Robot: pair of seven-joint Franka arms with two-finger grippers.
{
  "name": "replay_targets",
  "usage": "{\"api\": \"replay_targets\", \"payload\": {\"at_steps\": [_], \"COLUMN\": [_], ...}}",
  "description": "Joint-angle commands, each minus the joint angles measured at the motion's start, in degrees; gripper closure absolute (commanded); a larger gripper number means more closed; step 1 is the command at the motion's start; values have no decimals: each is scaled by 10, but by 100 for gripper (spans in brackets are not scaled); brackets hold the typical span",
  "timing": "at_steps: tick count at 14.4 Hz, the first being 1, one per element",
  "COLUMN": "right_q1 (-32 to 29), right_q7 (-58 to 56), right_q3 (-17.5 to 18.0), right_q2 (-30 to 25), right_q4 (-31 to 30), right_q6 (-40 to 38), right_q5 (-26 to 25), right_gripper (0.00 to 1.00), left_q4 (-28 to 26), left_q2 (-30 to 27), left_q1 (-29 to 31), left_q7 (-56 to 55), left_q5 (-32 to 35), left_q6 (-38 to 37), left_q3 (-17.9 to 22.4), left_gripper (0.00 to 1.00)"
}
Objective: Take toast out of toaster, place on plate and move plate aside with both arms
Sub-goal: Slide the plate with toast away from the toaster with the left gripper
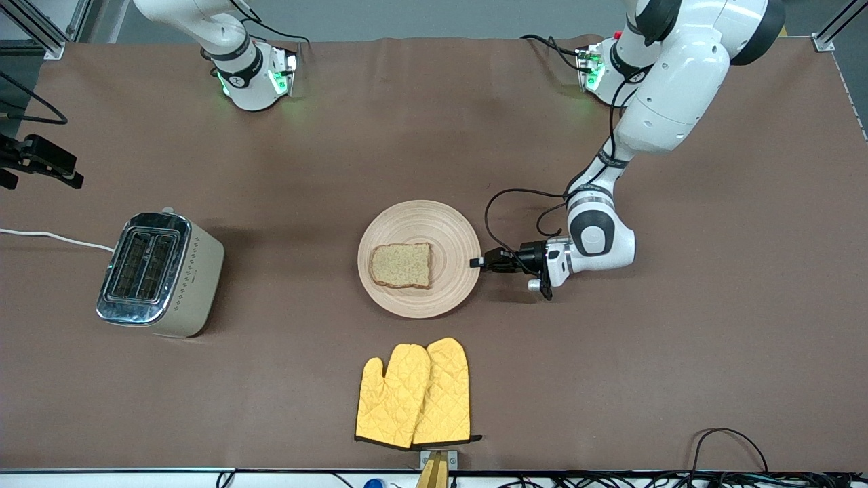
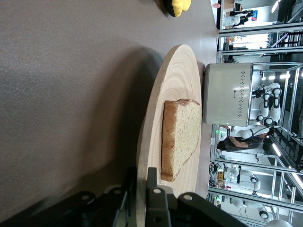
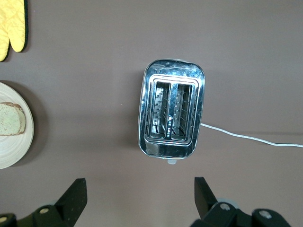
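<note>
A slice of toast (image 1: 401,265) lies flat on the round wooden plate (image 1: 434,217) in the middle of the table. My left gripper (image 1: 477,261) is low at the plate's rim on the side toward the left arm's end. It is shut on that rim, one finger above the wood and one below, as the left wrist view shows: left gripper (image 2: 140,179), plate (image 2: 182,75), toast (image 2: 180,135). My right gripper (image 3: 139,187) hangs open and holds nothing, high over the table beside the toaster (image 3: 171,113).
The silver toaster (image 1: 159,274), both slots showing no bread, stands toward the right arm's end with its white cord (image 1: 54,237) trailing to the table edge. A pair of yellow oven mitts (image 1: 415,393) lies nearer to the front camera than the plate.
</note>
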Motion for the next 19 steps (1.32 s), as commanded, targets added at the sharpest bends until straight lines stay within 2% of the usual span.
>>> {"api": "replay_targets", "payload": {"at_steps": [1,9,12,15,19], "right_q1": [1,-4,-9,-6,-5], "right_q7": [3,2,1,2,3], "right_q3": [0,-2,-3,-3,-2], "right_q2": [-8,-7,-6,-6,-7], "right_q4": [-8,-8,-9,-9,-7], "right_q6": [1,1,0,1,2], "right_q5": [9,8,9,9,9], "right_gripper": [0,0,0,0,0], "left_q4": [-1,1,-2,-1,-3], "left_q2": [-1,-10,-42,-72,-106], "left_q1": [-8,-1,-4,13,86], "left_q7": [0,-3,-63,-137,-147], "left_q5": [-15,-13,2,96,180], "left_q6": [13,14,23,32,27], "left_q3": [1,1,6,7,7], "left_gripper": [90,99,100,100,100]}}
